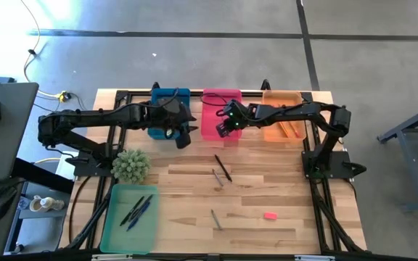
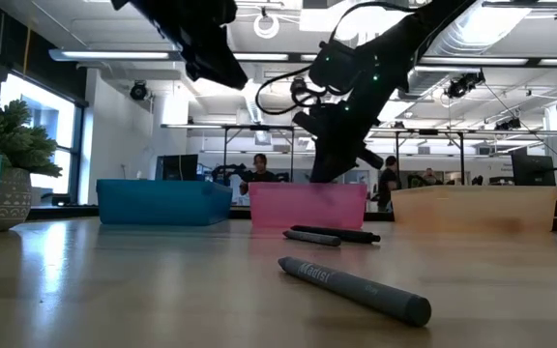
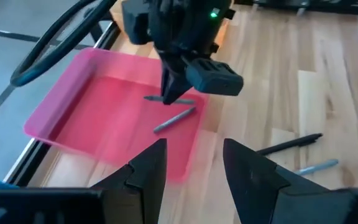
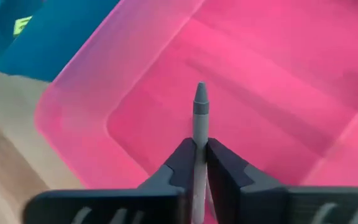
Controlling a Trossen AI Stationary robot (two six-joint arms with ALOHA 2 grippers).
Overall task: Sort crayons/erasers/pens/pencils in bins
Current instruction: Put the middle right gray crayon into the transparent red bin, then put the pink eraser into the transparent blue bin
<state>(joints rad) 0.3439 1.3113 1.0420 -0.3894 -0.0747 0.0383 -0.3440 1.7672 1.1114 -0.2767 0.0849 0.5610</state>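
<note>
Overhead: right gripper above pink bin; left gripper parted, empty.
Right wrist: grey crayon pinched between fingers, tip protruding. Probably light, rigid, brittle; mid-shaft hold suits.

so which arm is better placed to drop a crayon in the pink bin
Right. The right gripper is over the pink bin with a grey crayon pinched between its fingers. The left gripper hangs open and empty off to the side of that bin.
</note>
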